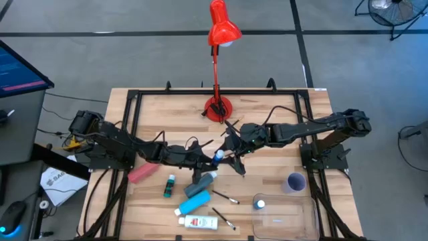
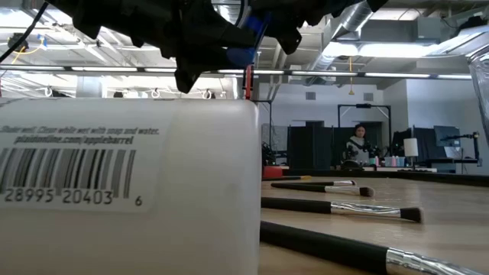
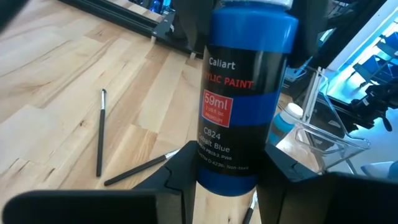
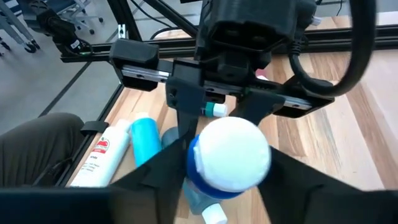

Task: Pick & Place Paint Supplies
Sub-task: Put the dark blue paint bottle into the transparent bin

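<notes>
At the table's centre, the left gripper (image 3: 221,177) is clamped on a cobalt blue paint bottle (image 3: 245,93), its dark fingers (image 3: 180,168) pressing both sides of the bottle's lower body. The right gripper (image 4: 227,165) meets it from the 3 o'clock side, its fingers bracketing the bottle's white cap (image 4: 231,155); whether they actually press the cap is hard to tell. In the high view the bottle (image 1: 219,156) sits between the two grippers, raised off the wood. At 6 o'clock from it lie a teal tube (image 1: 199,199), a white tube (image 1: 197,221), a green bottle (image 1: 170,185) and thin paintbrushes (image 1: 225,196).
</notes>
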